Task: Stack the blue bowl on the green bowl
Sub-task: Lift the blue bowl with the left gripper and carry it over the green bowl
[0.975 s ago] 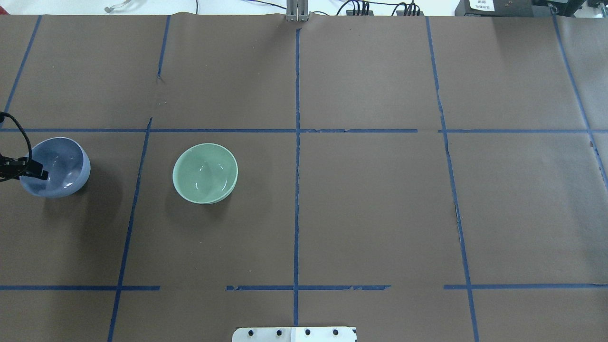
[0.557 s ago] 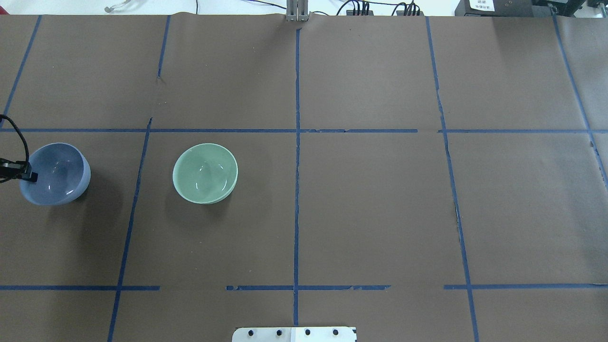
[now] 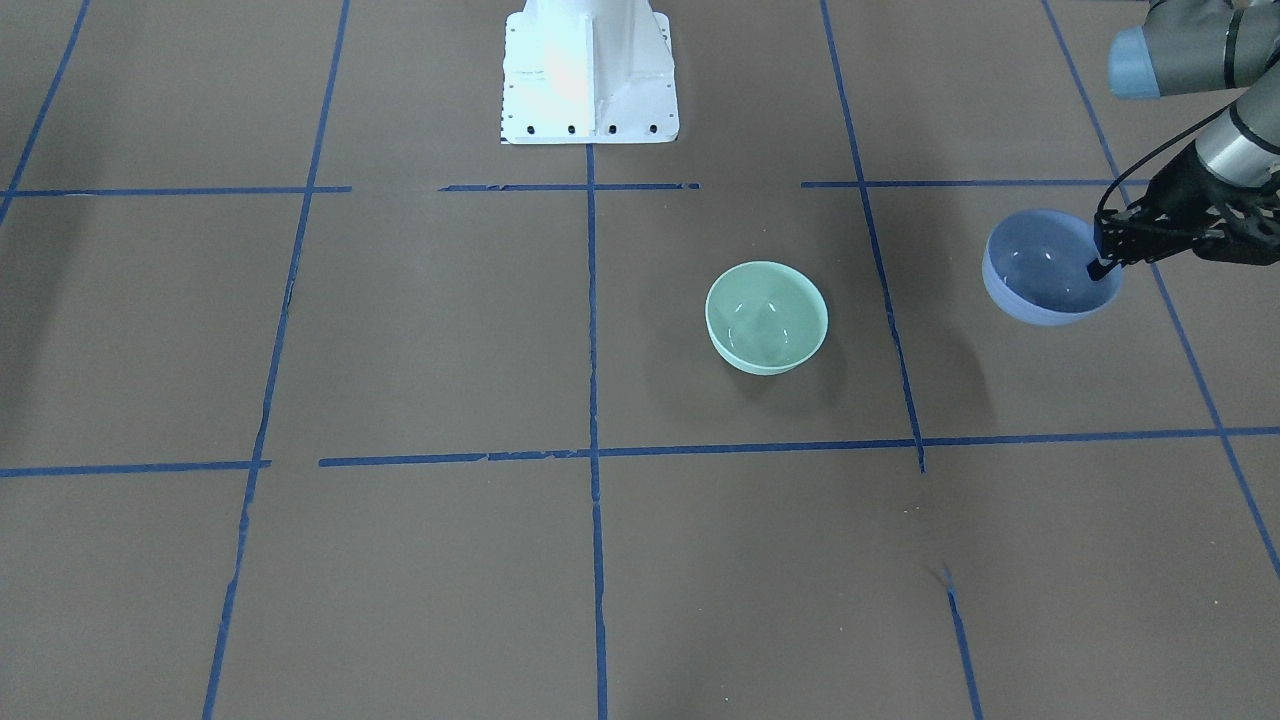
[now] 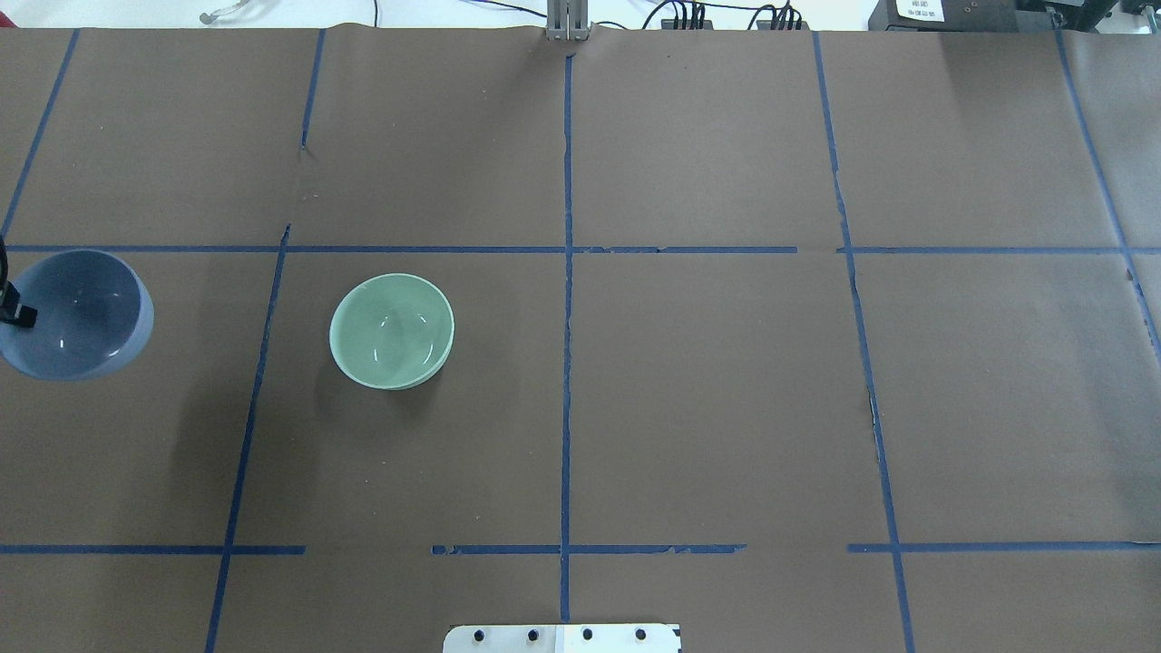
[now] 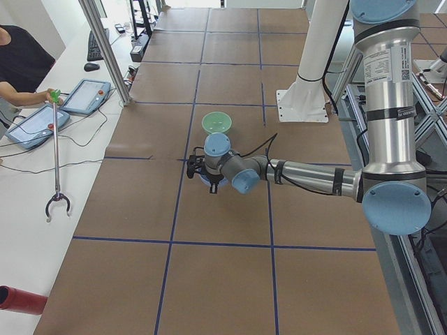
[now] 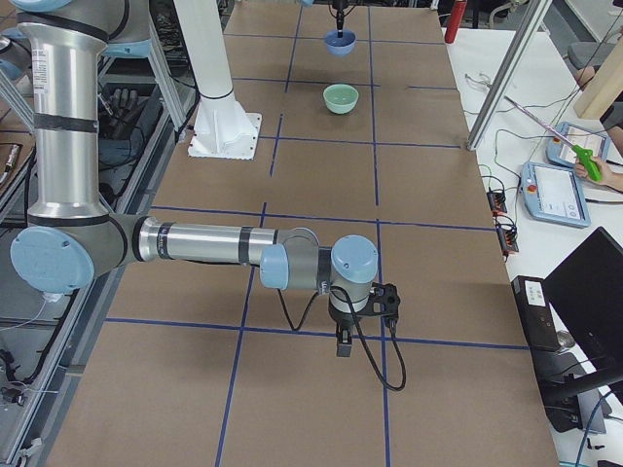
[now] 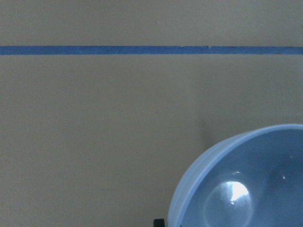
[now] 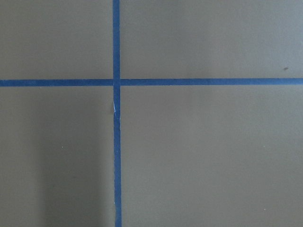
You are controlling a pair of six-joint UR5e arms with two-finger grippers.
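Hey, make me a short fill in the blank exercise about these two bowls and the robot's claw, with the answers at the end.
1. The left claw holds the blue bowl by its ___.
2. The green bowl has ___ inside it.
3. The tape lines on the table are ___ in colour.
4. In the overhead view, the blue bowl lies to the green bowl's ___.
Missing words: rim; nothing; blue; left.

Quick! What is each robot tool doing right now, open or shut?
Left tool: shut on the rim of the blue bowl.
Right tool: cannot tell, it shows only from the side.
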